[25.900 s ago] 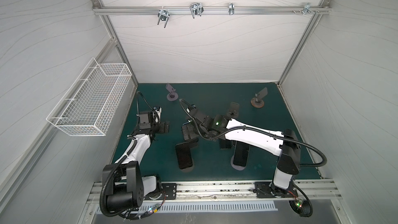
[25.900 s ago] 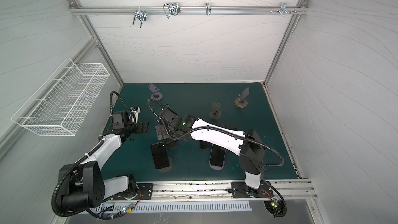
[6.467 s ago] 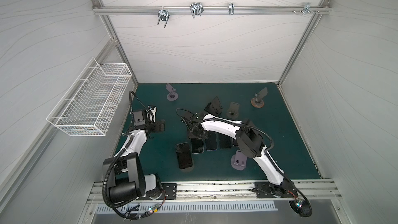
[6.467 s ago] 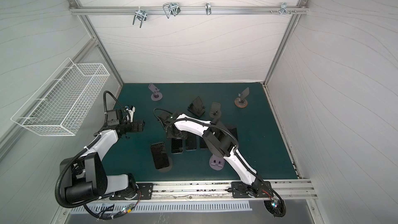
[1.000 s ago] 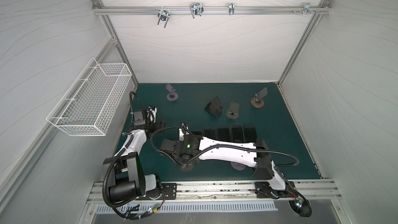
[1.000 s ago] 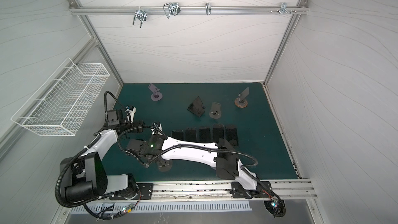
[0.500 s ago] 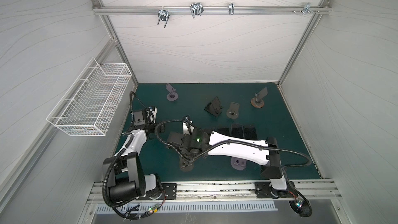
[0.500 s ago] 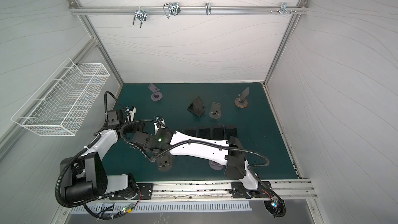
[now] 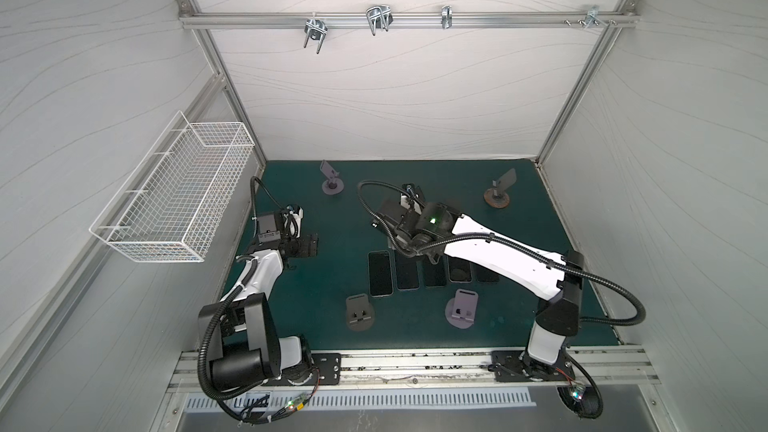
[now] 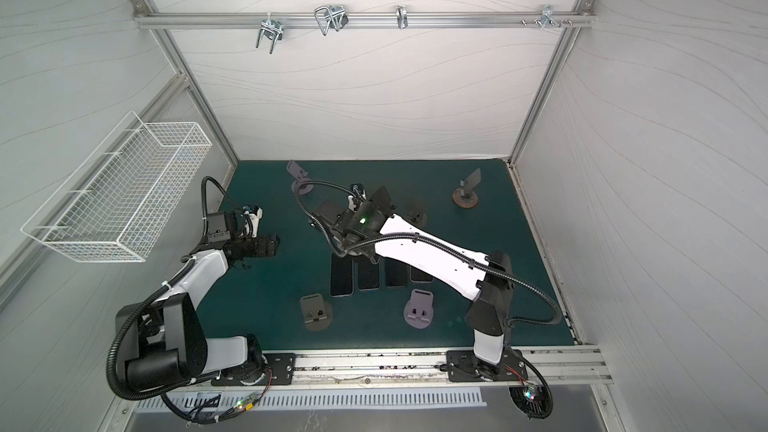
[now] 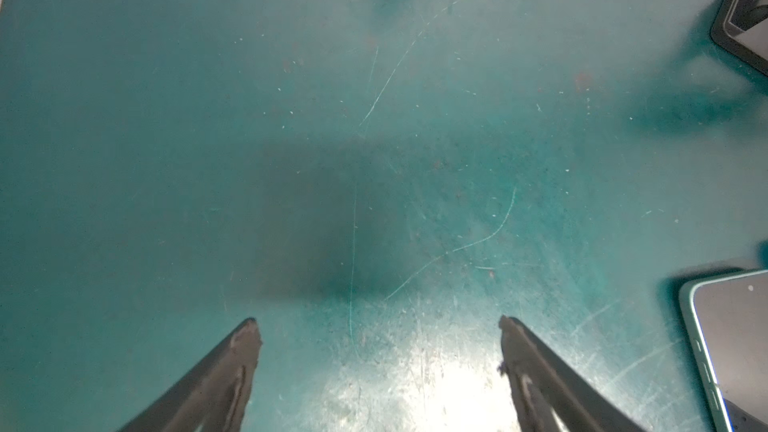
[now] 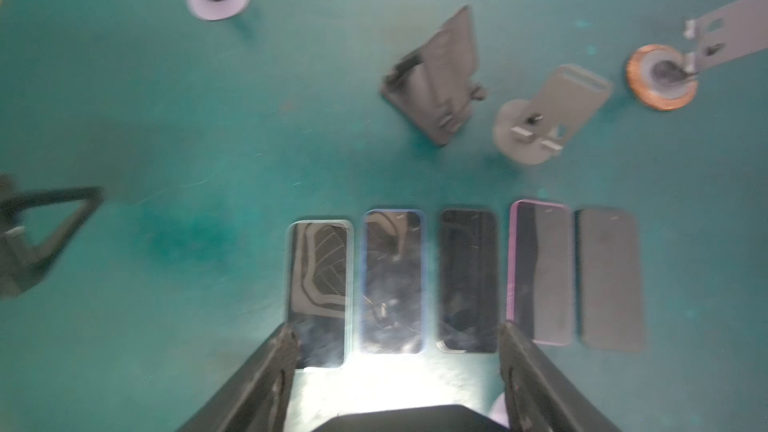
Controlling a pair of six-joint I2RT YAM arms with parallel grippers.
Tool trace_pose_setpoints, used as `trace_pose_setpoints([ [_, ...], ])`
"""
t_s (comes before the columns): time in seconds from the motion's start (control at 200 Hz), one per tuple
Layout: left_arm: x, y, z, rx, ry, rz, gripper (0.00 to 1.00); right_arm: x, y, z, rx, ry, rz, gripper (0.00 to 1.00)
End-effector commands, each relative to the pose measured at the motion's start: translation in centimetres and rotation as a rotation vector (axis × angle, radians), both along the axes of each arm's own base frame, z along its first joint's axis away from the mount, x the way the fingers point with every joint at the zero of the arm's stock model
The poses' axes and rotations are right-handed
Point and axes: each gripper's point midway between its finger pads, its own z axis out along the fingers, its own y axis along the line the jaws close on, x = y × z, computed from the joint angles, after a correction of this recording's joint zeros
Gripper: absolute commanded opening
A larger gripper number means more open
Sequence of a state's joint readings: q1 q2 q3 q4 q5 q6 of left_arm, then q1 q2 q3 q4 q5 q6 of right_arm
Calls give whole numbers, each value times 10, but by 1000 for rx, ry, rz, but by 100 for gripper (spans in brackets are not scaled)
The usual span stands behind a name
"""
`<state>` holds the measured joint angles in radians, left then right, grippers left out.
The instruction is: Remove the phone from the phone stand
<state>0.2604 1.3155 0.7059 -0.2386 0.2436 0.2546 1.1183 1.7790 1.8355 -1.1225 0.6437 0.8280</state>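
Since the dark grey round-based phone stand (image 9: 360, 312) is seen empty, removal is judged done: five dark flat phones (image 12: 468, 280) are laid just ahead of the right gripper (image 12: 397, 332), spread and empty like the left gripper (image 11: 377, 321); only withdrawal is called for.

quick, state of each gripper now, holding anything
left gripper: open, holding nothing
right gripper: open, holding nothing
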Motion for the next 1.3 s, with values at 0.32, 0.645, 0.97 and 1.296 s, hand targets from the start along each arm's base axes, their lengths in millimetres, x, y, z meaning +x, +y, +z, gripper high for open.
trace_pose_setpoints([
  [0.32,13,4,12,9,-14,-11,90,61,-79,20,60,28,-6,66],
  [0.645,13,3,12,7,-10,-14,90,100,-152,-3,124,129,-88,67],
  [0.97,13,5,11,13,-6,-5,90,139,-194,-21,106,161,-122,67],
  [1.296,12,5,11,14,-6,-3,89,183,-213,-55,-2,210,-99,68],
])
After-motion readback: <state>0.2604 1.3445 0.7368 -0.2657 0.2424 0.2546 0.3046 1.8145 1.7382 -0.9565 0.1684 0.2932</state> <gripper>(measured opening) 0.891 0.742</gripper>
